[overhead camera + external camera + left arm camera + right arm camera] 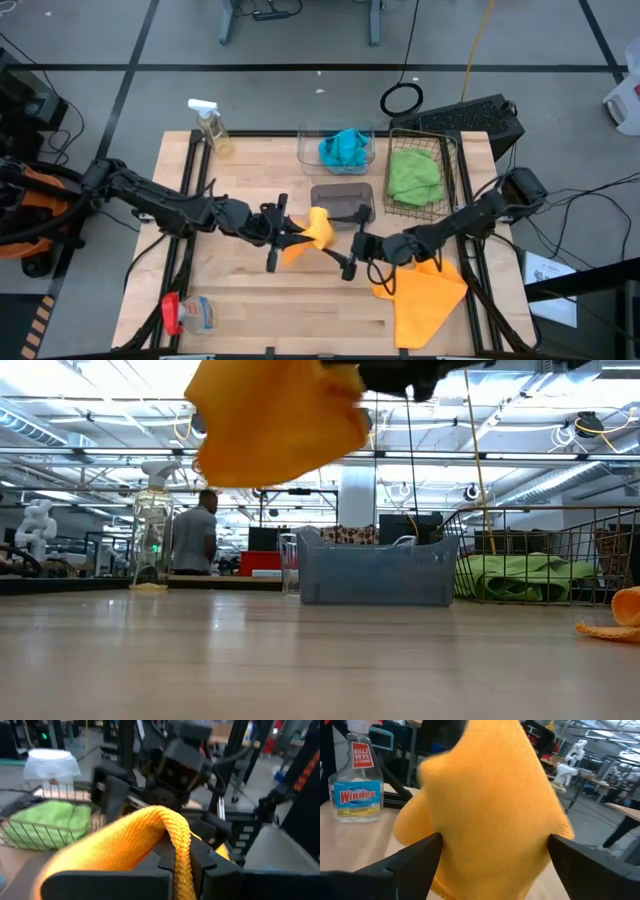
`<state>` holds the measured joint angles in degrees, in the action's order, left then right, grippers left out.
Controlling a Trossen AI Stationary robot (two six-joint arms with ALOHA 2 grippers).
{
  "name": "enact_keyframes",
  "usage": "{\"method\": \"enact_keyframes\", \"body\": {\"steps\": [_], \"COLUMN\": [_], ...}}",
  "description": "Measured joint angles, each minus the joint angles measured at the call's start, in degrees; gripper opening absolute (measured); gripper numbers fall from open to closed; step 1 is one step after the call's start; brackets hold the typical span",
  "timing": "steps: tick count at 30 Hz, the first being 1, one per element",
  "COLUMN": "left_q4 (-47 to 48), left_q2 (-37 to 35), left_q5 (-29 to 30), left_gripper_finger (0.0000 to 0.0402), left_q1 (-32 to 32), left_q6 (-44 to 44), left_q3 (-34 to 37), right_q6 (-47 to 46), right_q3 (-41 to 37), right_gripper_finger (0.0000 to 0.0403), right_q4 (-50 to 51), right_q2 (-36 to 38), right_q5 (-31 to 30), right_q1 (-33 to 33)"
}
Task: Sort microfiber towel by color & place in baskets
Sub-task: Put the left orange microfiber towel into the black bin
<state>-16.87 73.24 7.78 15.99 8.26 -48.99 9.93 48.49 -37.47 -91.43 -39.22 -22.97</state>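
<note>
An orange-yellow towel (314,234) hangs in the air over the table's middle, bunched between my two grippers; the low view shows the orange towel (275,422) clear of the tabletop. My left gripper (297,238) comes from the table's left and is shut on it. Facing it from the right, my right gripper (340,244) is open, its fingers (415,857) standing on either side of the cloth (490,805). A second orange towel (425,298) lies flat near the right near corner. Blue cloth fills the clear tub (337,150), green cloth lies in the wire basket (417,178), and the grey tub (343,198) stands in front of the clear tub. My left gripper pinches a bunched fold of the orange towel (181,845) between its two fingers (202,857), coming level from the table's left. The cloth is lifted clear of the table and arches out past the fingertips toward the other gripper. My right gripper: whether its open fingers touch the cloth, I cannot tell.
A clear spray bottle (212,128) stands at the far left corner, and a blue-labelled spray bottle (190,314) stands at the near left. The three containers line the far middle and right of the table. Bare wood (300,300) shows along the near middle. A person (190,532) stands beyond the table.
</note>
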Motion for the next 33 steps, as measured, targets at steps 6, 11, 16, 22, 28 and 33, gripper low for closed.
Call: {"method": "enact_keyframes", "body": {"steps": [6, 11, 16, 22, 28, 33], "left_q4": [-1.7, -1.7, -1.6, 0.8, 8.0, 16.4], "left_q2": [2.3, 2.2, 2.2, 1.8, -1.5, -6.0], "left_q5": [-4.9, -5.1, -5.2, -5.2, -4.4, -0.5], "left_gripper_finger": [0.0016, 0.0016, 0.0016, 0.0033, 0.0155, 0.0268], "left_q1": [-0.2, -0.2, -0.2, -0.2, -0.2, -0.2], "left_q6": [-3.1, -5.7, -9.0, -10.1, -7.1, -2.7], "left_q3": [0.0, 0.0, 0.0, 0.0, 0.0, 0.0], "right_q6": [-2.0, -2.4, -3.3, -3.6, -3.6, -3.7], "right_q3": [0.0, 0.0, 0.0, 0.0, 0.0, 0.0], "right_gripper_finger": [0.0334, 0.0247, 0.0117, 0.0016, 0.0009, 0.0005], "right_q4": [-3.9, -4.8, -5.5, -5.9, -4.0, 5.0], "right_q2": [-3.0, -3.4, -3.4, -3.4, -0.9, 5.0], "right_q5": [3.4, 6.9, 13.2, 16.7, 16.9, 13.5], "right_q1": [2.6, 3.6, 4.5, 4.9, 4.7, 3.9]}}
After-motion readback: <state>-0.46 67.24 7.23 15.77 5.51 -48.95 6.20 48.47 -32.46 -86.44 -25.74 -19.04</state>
